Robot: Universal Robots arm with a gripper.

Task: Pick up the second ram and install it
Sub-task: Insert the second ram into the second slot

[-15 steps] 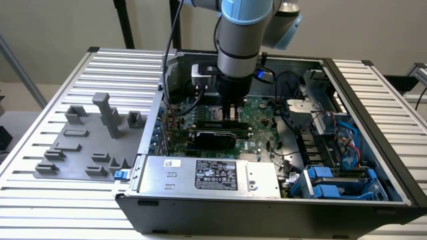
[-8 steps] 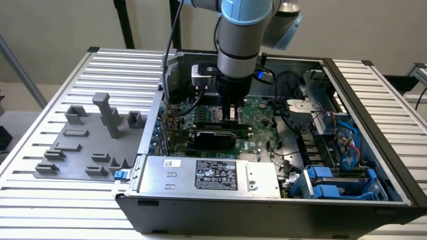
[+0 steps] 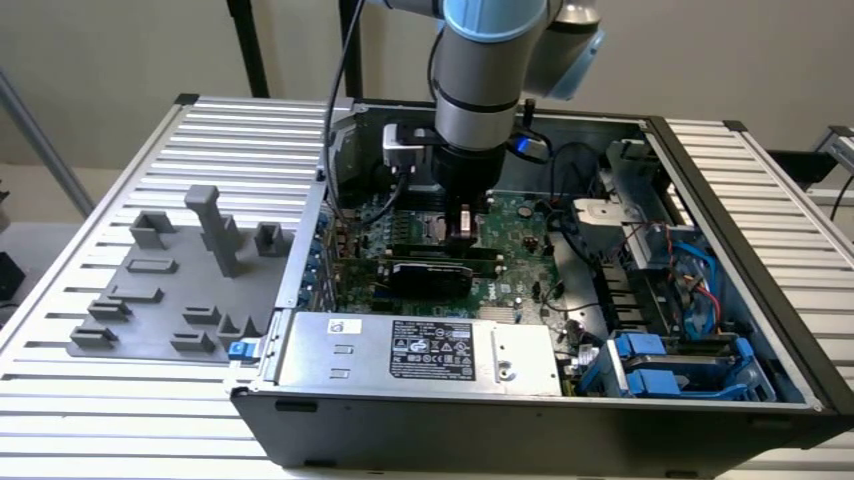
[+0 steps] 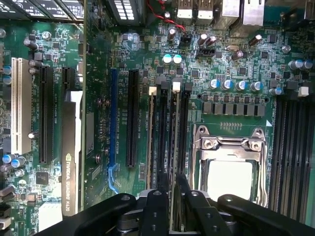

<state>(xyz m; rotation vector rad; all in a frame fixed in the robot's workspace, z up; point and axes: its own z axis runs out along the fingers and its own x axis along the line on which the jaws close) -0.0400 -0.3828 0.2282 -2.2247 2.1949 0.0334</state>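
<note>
The black gripper (image 4: 170, 184) stands narrowly parted over the second ram (image 4: 170, 147), a slim stick seated edge-on. Beside it lies the glossy green motherboard (image 4: 236, 64).

Arm (image 3: 487, 70) comes down near-vertical, wrist straight, gripper (image 3: 463, 232) pointing down. Wrist view: gripper (image 4: 173, 184) with two black fingers (image 4: 162, 184) side by side, tips parted by a narrow gap, not wide. Linkage bars spread outward behind the tips on both sides. Cable runs along the wrist.
</note>
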